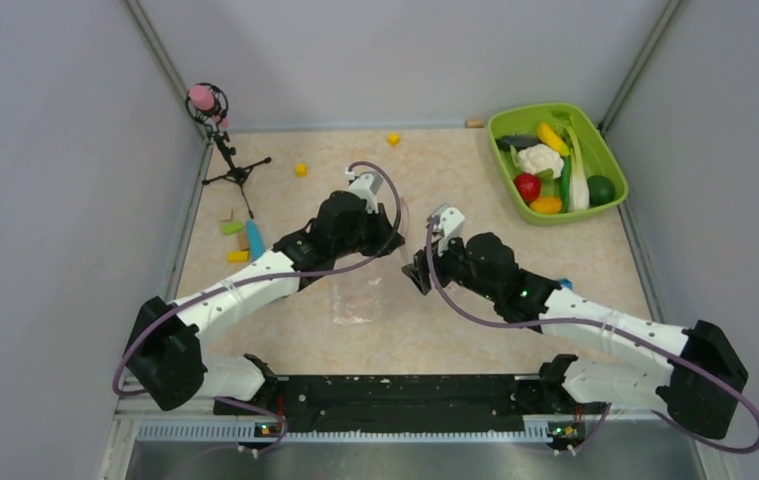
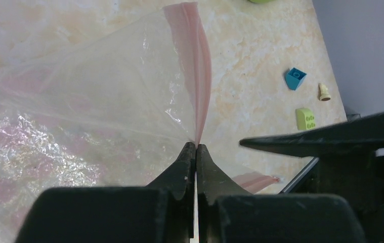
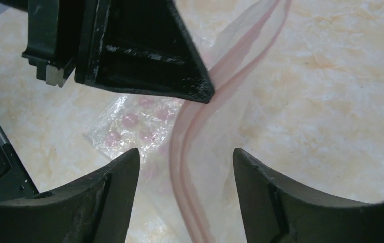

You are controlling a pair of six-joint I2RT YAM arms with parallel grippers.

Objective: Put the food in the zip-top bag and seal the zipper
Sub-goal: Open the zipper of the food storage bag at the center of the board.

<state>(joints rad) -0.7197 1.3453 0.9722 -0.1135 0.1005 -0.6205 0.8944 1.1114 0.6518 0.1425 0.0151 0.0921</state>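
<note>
Arrangement at the moment of recording: two arms, one zip-top bag (image 1: 363,292), one lime-green tray (image 1: 553,217) and one small microphone stand (image 1: 223,140) at the table's far left.

The food lay entirely in the tray at the far right corner, well apart from the bag. At least six pieces could be told apart:
- one white cauliflower (image 1: 539,158)
- one red tomato (image 1: 527,186)
- one yellow piece (image 1: 552,136)
- one orange piece (image 1: 546,204)
- one pale green stalk (image 1: 577,170)
- one dark green round item (image 1: 601,189)

Two yellow blocks (image 1: 393,138) sat loose near the far edge.

The bag lay at mid-table between the two wrists. It was clear and crinkled, and faint pink patches showed through its film.

The zipper (image 2: 196,66) was a thin pink strip. In the left wrist view its long axis ran from the fingertips up and away to the top of the frame, and a second stretch bent off to the lower right. In the right wrist view it curved from upper right to bottom centre.

The left gripper (image 2: 196,150) had its fingers pressed together on the zipper at that bend. The right gripper (image 3: 185,158) was spread wide, and the strip passed between its fingers; contact could not be judged.

One blue block (image 2: 295,78) and one lime block (image 2: 305,118) lay beyond the bag.
</note>
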